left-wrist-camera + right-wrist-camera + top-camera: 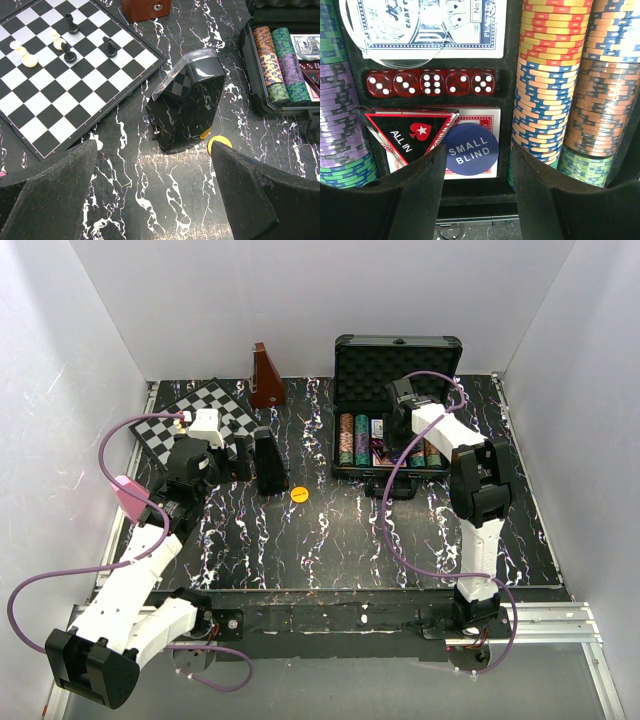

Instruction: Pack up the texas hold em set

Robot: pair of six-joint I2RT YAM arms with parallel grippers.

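Left fingers [50, 190] spread wide with nothing between them, hanging over the black marbled desk [330, 540] at about 9 o'clock from its middle. Just past them a yellow button [299, 494] lies flat on the desk near centre, outside the case, right at the foot of a glossy black box [187, 100] with a clear sloped lid; cannot tell if they touch. At 1 o'clock sits the black hard case [380, 365], open, with its lid upright on the far side and lined with egg-crate foam. Right fingers [395, 200] are parted and pinch nothing, poised over the near end of the case's middle section. Between them shows a blue button [471, 148] marked SMALL BLIND, beside a black-and-red triangle [407, 132] marked ALL IN; both lie on a red-backed deck [480, 116]. Beyond that, five red translucent dice [430, 82] sit in a row, then a blue-backed deck [485, 30] partly under a clear round disc [395, 50]. Striped chip rows [550, 75] flank both sides: orange, red and blue at right, purple and green at left. A chessboard [75, 75] with a few pieces lies at 10 o'clock. A brown pyramid-shaped object [265, 377] stands at 11 o'clock by the far edge.
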